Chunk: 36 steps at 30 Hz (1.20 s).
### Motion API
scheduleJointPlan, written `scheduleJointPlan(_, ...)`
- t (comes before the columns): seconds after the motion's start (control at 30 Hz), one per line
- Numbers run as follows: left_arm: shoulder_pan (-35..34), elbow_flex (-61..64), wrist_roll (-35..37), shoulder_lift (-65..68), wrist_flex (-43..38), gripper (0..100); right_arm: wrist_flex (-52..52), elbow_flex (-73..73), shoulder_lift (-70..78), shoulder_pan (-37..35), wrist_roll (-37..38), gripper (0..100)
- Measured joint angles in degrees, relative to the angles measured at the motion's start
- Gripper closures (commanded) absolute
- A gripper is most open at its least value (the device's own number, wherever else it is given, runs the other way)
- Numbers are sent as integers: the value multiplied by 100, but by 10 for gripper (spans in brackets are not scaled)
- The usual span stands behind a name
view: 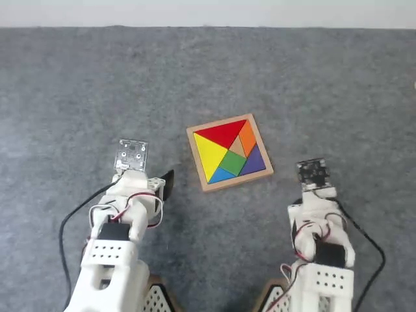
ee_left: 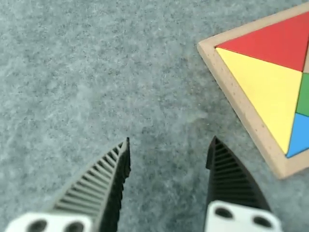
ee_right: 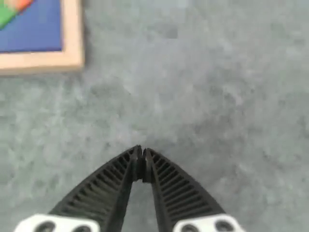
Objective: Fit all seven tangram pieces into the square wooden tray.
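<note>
- Grey felt covers the worktop (view: pixel 78 84) from edge to edge, and a pale wall strip (view: pixel 208 12) runs along its far edge.
- We find the square wooden tray (view: pixel 238 181) near the middle of the worktop, turned a little askew, between the two arms and just beyond them.
- All seven pieces lie inside its rim, we count them off:
- the red triangle (view: pixel 223 133) fills the far side;
- the yellow triangle (view: pixel 209 155) runs along the side facing the left arm;
- the purple-blue triangle (view: pixel 255 160) sits on the side facing the right arm;
- the green square (view: pixel 233 162) is in the middle, touching the light blue piece (view: pixel 221 174) at the near rim;
- the orange piece (view: pixel 247 138) lies by the far right corner of the tray, with the small tan triangle (view: pixel 238 147) tucked beside it.
- Over to the left gripper (ee_left: pixel 170 140): its fingers are spread wide with nothing between them, over bare felt, and the tray's rim (ee_left: pixel 248 111) is near but apart.
- And the right gripper (ee_right: pixel 142 150): fingers pressed together, tips meeting, nothing pinched, over bare felt, with a corner of the tray (ee_right: pixel 72 34) well clear of it.
</note>
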Motion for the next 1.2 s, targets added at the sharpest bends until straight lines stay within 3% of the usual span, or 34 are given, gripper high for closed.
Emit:
scheduleJointPlan(0.17,-141,9,396,-325,-246,758,633,9,-888,9,0,987)
scheduleJointPlan(0.37,-431,211,686,-1811,-123,757,1530,0,-1468,-651,0,987)
scheduleJointPlan(0.5,-413,404,686,-3262,738,757,1591,0,-1468,-800,0,986)
scheduleJointPlan(0.63,-404,413,633,-4404,2127,757,1626,0,-1468,-844,0,986)
scheduleJointPlan(0.87,-352,484,607,-4369,2884,757,1644,0,-1468,-853,0,987)
scheduleJointPlan(1.07,-352,484,448,-4325,4308,756,1644,0,-1468,-853,0,987)
scheduleJointPlan(1.2,-352,484,255,-4343,4642,757,1644,0,-1468,-853,0,987)
